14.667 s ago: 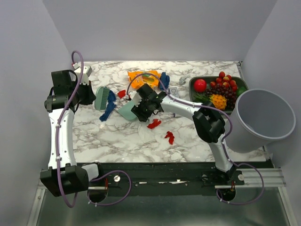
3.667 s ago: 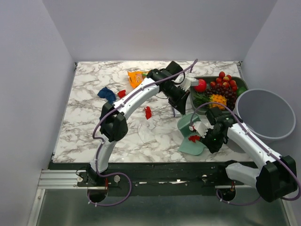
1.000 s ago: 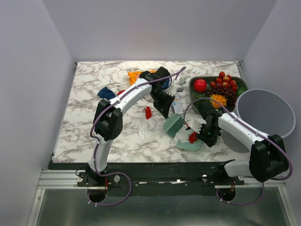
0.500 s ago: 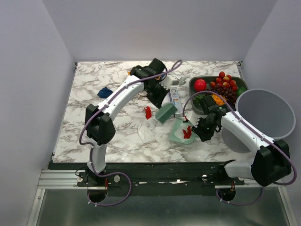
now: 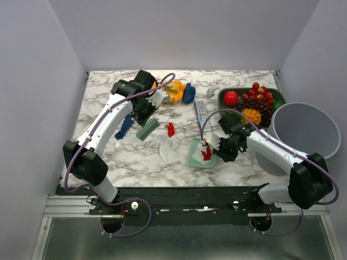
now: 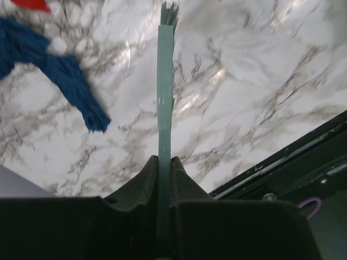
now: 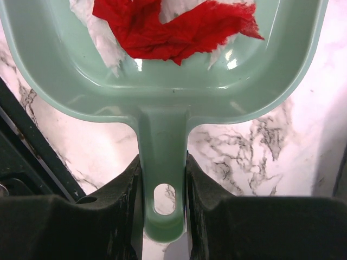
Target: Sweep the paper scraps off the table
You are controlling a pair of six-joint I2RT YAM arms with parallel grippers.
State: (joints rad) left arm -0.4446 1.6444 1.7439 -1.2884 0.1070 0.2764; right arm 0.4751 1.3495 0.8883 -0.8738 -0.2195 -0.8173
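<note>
My left gripper (image 5: 144, 117) is shut on a pale green brush (image 5: 148, 130) over the left part of the marble table (image 5: 108, 157). In the left wrist view the brush (image 6: 165, 81) stands edge-on between the jaws (image 6: 164, 165). A dark blue scrap (image 5: 124, 127) lies just left of it and also shows in the left wrist view (image 6: 62, 73). A red scrap (image 5: 170, 129) lies right of the brush. My right gripper (image 5: 221, 149) is shut on the handle of a green dustpan (image 5: 196, 157). The dustpan (image 7: 162, 92) holds a red scrap (image 7: 173, 24), and the jaws (image 7: 162, 181) clamp its handle.
An orange snack bag (image 5: 173, 89) and another dark blue scrap (image 5: 188, 93) lie at the back. A white box (image 5: 200, 112) lies mid-table. A green tray of fruit (image 5: 277, 99) stands back right, and a grey bin (image 5: 303, 132) stands on the table at the right.
My left arm has swung left with the brush, from beside the dustpan to beside the blue scrap. My right gripper has carried the dustpan slightly left.
</note>
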